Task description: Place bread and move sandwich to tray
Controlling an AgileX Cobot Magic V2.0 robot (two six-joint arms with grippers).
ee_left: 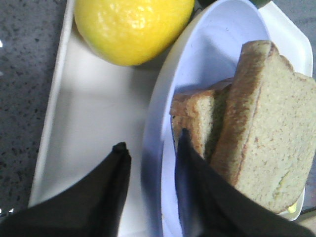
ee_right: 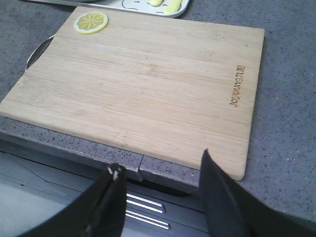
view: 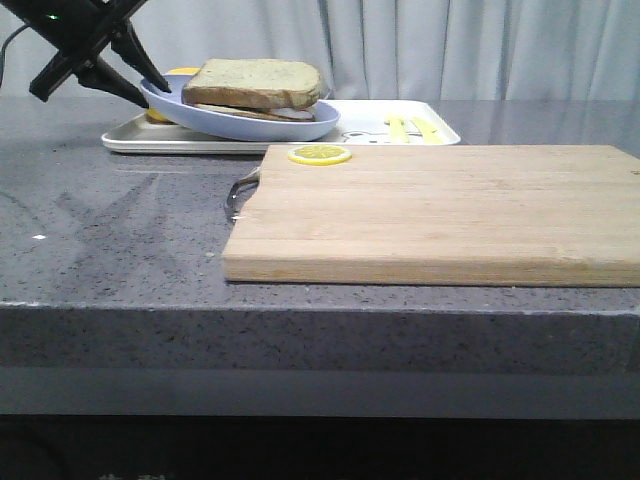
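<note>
The sandwich (view: 255, 88) (ee_left: 266, 133) lies on a pale blue plate (view: 240, 125) (ee_left: 207, 59), and its top bread slice sits askew over the lower one. A sliver of white egg shows between the slices. The plate sits over the left half of the white tray (view: 360, 115) (ee_left: 94, 123) at the back of the counter. My left gripper (view: 158, 93) (ee_left: 152, 139) is open and straddles the plate's left rim, one finger inside by the sandwich and one outside over the tray. My right gripper (ee_right: 161, 160) hangs open and empty, off the counter's front edge.
A whole lemon (ee_left: 131, 27) sits in the tray behind the plate. A wooden cutting board (view: 440, 210) (ee_right: 143, 94) fills the counter's front right, with a lemon slice (view: 320, 154) (ee_right: 91, 22) on its far left corner.
</note>
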